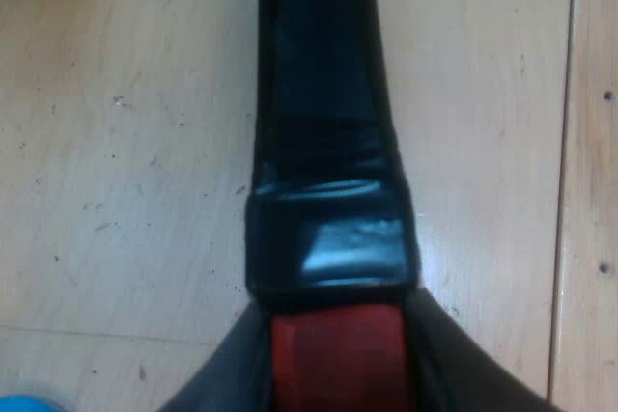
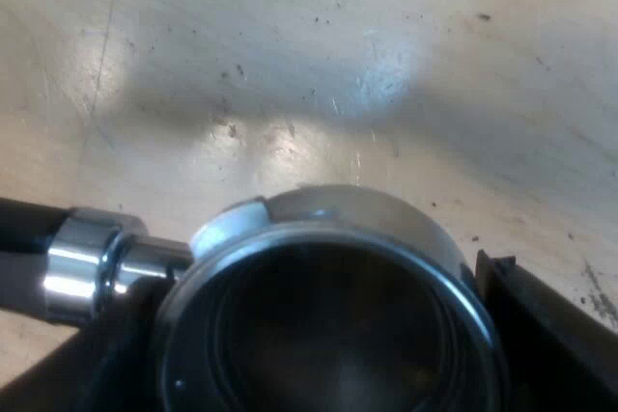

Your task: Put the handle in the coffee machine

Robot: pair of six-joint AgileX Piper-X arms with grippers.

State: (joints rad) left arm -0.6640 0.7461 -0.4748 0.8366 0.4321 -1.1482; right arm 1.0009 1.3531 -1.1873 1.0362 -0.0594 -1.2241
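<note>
- The left claw [image 1: 338, 335] was pinching the holder [image 1: 323, 65] by the red end [image 1: 338, 369] of its handle, with its black fingers [image 1: 232, 378] pressed against either side of the red.
- Just beyond that grip, the dark, glossy handle [image 1: 323, 161] ran straight away from the left claw. A wrapped band [image 1: 333, 238] sat right next to the red part.
- Close beside the left claw, a sliver of something blue [image 1: 24, 402] lay low against the table; too little of it showed to tell what it was.
- Farther from the left claw, beneath and past the handle, lay the pale wooden table [image 1: 116, 142], dotted with small dark specks. A thin seam [image 1: 565, 142] ran alongside the handle, well apart from it.
- Nearest the right claw [image 2: 309, 315] sat the holder's round metal basket [image 2: 338, 209], its dark open mouth turned up toward the claw. Whether this claw was spread or gripping, I could not tell.
- From the basket's side a shiny collar [image 2: 82, 258] led off into the black handle, which ran away to one side of the right claw.
- Farthest from the right claw, the table stretched out beyond the basket, scuffed and scratched. A broad shadow crossed it and a bright patch lay within the shadow. I could not tell whether the basket touched the wood.
</note>
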